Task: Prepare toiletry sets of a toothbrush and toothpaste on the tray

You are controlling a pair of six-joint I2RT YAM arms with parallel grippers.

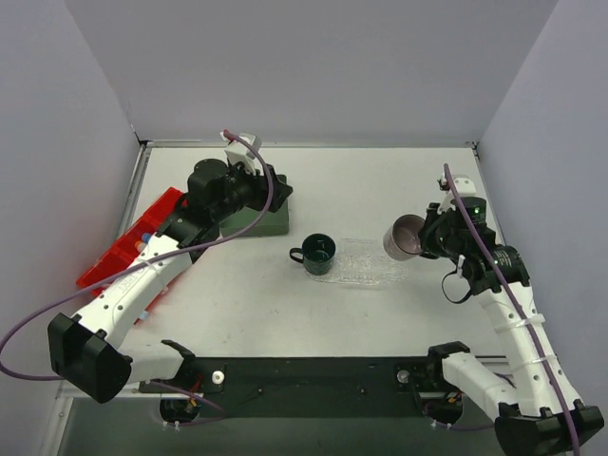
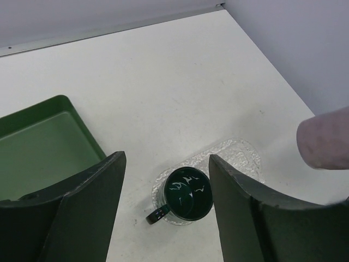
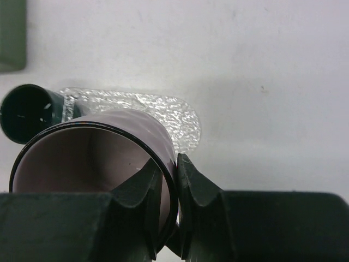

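The clear textured tray [image 1: 372,263] lies mid-table; it also shows in the left wrist view [image 2: 242,154] and the right wrist view [image 3: 170,115]. A dark green mug [image 1: 318,254] stands on its left end. My right gripper [image 1: 425,239] is shut on the rim of a pale mauve mug [image 1: 406,237], one finger inside and one outside [image 3: 170,166], and holds it tilted above the tray's right end. My left gripper [image 2: 166,161] is open and empty, raised over the dark green box [image 1: 255,223]. No toothbrush or toothpaste shows clearly. Small pale-blue bits in the red bin are too small to tell.
A red bin [image 1: 123,255] sits at the left edge, mostly under my left arm. The dark green box [image 2: 38,153] looks empty inside. Grey walls close the table at the back and both sides.
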